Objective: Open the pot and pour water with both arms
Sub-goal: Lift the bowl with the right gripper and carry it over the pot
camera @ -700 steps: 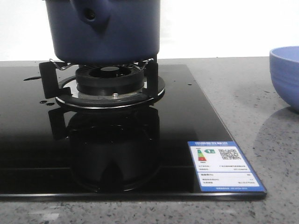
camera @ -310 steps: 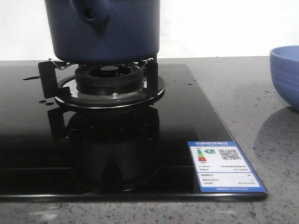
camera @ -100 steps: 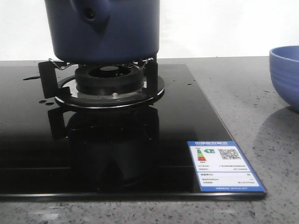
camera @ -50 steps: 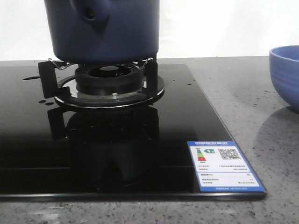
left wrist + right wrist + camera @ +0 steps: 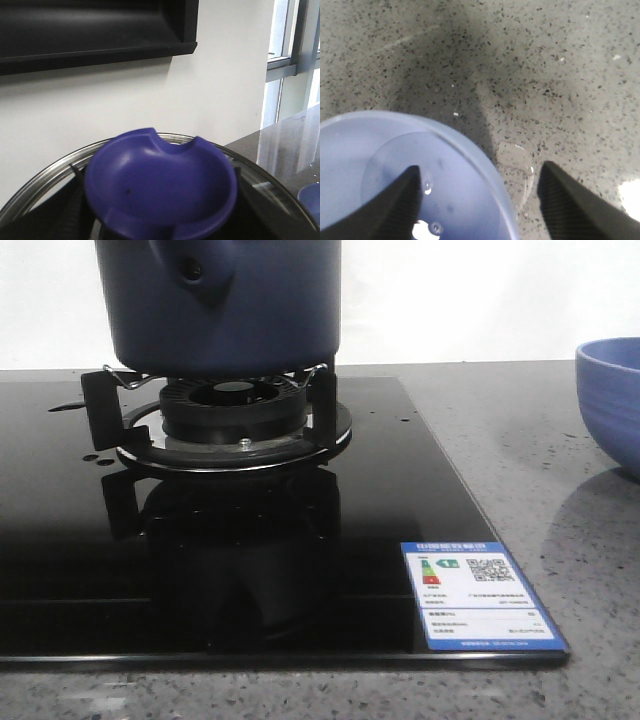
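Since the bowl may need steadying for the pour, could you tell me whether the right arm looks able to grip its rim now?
Probably yes: the right gripper hangs open, its jaws straddling the bowl rim, with nothing else between them.

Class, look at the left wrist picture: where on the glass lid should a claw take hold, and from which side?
Grip the blue knob at the centre of the lid, coming down from above. The knob stands proud of the glass dome and looks narrow enough to close across; the lid itself is far too wide to span.
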